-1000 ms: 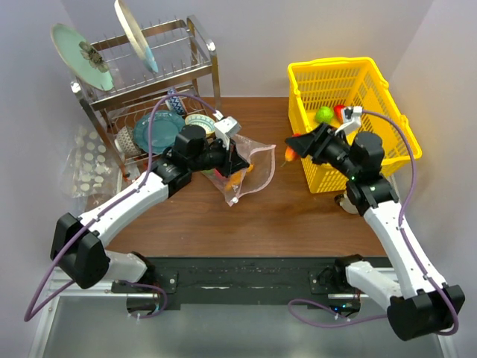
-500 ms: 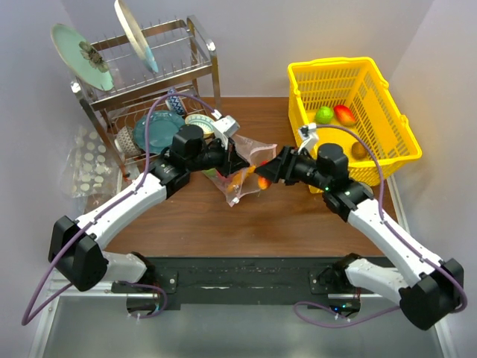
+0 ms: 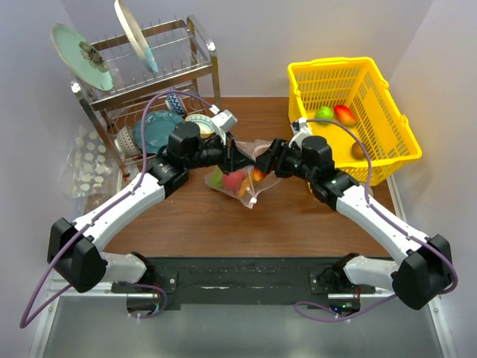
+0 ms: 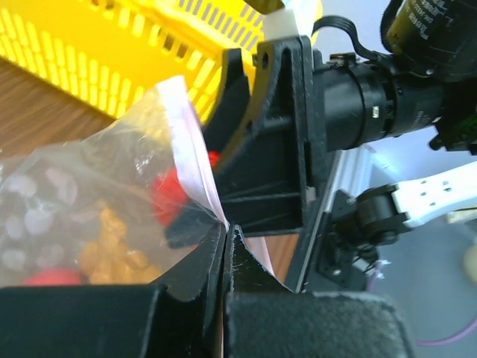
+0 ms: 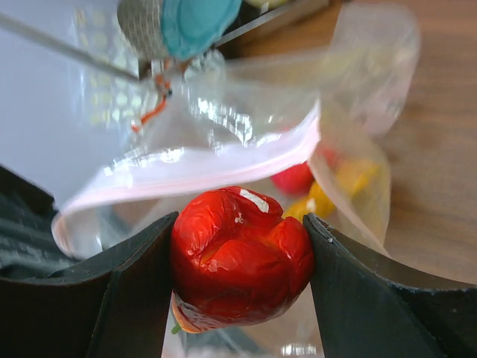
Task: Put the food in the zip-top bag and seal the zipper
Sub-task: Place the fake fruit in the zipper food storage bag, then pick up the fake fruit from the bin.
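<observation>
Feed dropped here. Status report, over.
Left pincer shut on zip-top bag edge by the zipper. Right pincer holds red toy pepper at bag mouth. Nothing blocking.

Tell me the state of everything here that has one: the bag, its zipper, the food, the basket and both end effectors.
zip-top bag, mouth open, rim pinched and lifted, some food inside.
zipper, unsealed.
red toy food, gripped at the bag's mouth, not released.
left end effector, shut on the zip-top bag's rim.
right end effector, shut on the red toy food.
yellow basket, upright, three foods inside.
</observation>
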{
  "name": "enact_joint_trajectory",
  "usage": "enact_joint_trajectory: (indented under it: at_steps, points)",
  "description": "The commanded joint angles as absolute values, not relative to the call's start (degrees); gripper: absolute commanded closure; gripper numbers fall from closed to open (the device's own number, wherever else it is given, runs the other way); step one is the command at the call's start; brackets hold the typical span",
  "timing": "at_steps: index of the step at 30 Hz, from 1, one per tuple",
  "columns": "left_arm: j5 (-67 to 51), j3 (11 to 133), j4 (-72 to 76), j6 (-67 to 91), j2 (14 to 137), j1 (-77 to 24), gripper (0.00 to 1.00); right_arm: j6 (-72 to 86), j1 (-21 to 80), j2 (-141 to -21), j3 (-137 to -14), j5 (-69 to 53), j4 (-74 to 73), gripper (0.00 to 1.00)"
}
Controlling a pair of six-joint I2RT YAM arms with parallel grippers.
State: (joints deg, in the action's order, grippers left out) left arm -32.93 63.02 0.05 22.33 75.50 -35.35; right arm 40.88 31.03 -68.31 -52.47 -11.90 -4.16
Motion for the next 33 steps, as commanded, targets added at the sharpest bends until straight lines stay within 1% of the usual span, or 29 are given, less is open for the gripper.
enact_joint_trajectory:
  at_steps: [1,2,4,5,10,12,14,19,20,23,24,28,32,33]
  points:
    - [-38.05,68.20,4.92,27.68,74.27,-35.16,1.00,39.11,31.03,-68.11,-59.58,-4.58,-6.32,0.41]
    - [-38.75,68.55,4.92,28.21,74.27,-35.16,1.00,39.02,31.03,-68.12,-60.11,-3.96,-7.72,0.25]
    - [-39.11,69.08,5.10,29.09,74.27,-35.07,1.00,38.67,31.11,-68.12,-61.17,-3.25,-8.79,0.10]
    - [-39.37,69.34,5.01,29.61,74.27,-35.07,1.00,38.50,31.03,-68.20,-61.52,-3.51,-9.83,0.01]
    - [-38.59,70.05,3.26,30.24,74.79,-35.16,1.00,37.36,31.11,-66.71,-63.98,-3.08,-14.49,0.01]
    - [-38.23,70.49,2.20,30.06,75.06,-35.07,1.00,36.39,31.03,-64.43,-64.60,-1.94,-16.69,0.07]
    - [-37.71,70.49,1.85,29.80,75.15,-35.16,1.00,35.51,31.11,-62.94,-65.56,-0.10,-20.19,0.09]
    - [-35.52,71.01,0.18,27.78,74.88,-35.16,1.00,29.98,31.03,-59.15,-69.96,5.61,-28.99,0.09]
    - [-34.81,71.71,-2.26,26.29,75.06,-35.07,1.00,28.75,31.03,-58.72,-70.57,6.67,-29.70,0.08]
    - [-30.16,73.90,-6.23,23.31,75.41,-35.16,1.00,24.00,31.03,-57.66,-73.38,13.34,-32.33,0.08]
    - [-28.49,74.70,-9.02,22.51,75.50,-35.16,1.00,22.95,31.03,-57.66,-74.95,18.84,-33.13,0.08]
    - [-18.93,76.38,-12.39,18.82,75.32,-35.16,1.00,18.21,30.94,-60.89,-80.50,29.32,-37.79,0.08]
    - [-12.93,75.24,-13.01,15.65,74.45,-35.16,1.00,13.11,29.28,-64.24,-83.40,36.29,-35.52,0.05]
    - [-12.05,74.63,-12.31,15.38,74.27,-35.16,1.00,10.92,28.75,-65.03,-83.58,36.91,-34.64,0.02]
